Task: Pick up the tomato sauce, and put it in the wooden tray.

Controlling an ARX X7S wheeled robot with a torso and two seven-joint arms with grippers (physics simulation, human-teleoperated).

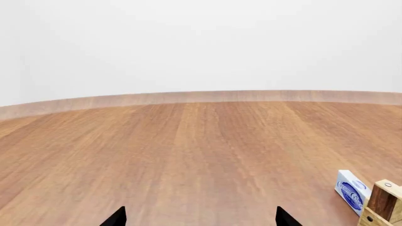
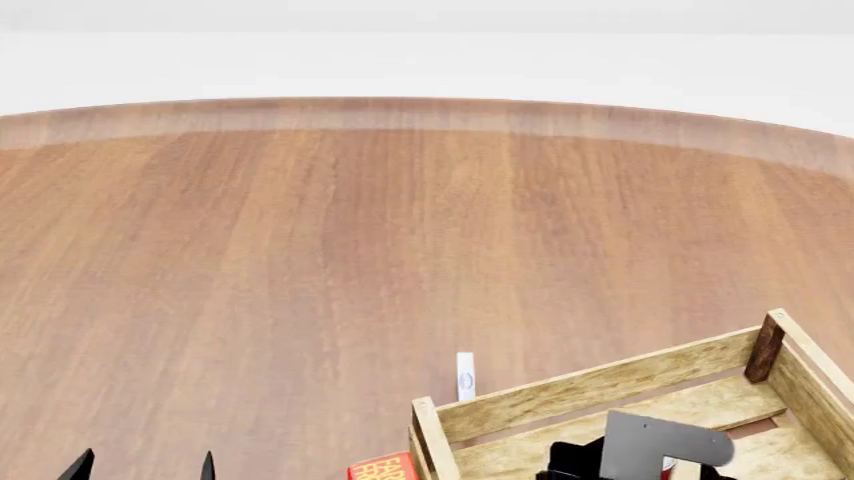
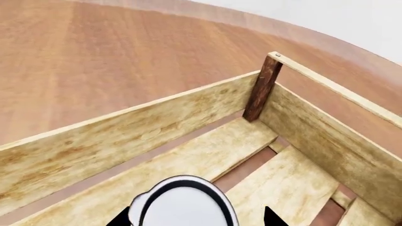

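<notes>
R hand [image 3: 195,219] open around tomato sauce [image 3: 182,202] inside wooden tray [image 3: 125,136], can upright w/ top facing wrist cam. L hand [image 1: 199,219] open, well apart from tray.

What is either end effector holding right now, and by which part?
The right end effector holds nothing, its fingers open around the can in the tray. The left holds nothing.

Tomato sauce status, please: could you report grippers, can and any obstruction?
Left gripper open, empty, over bare table. Right gripper open around tomato sauce on wooden tray floor. Nothing seen in the way.
</notes>
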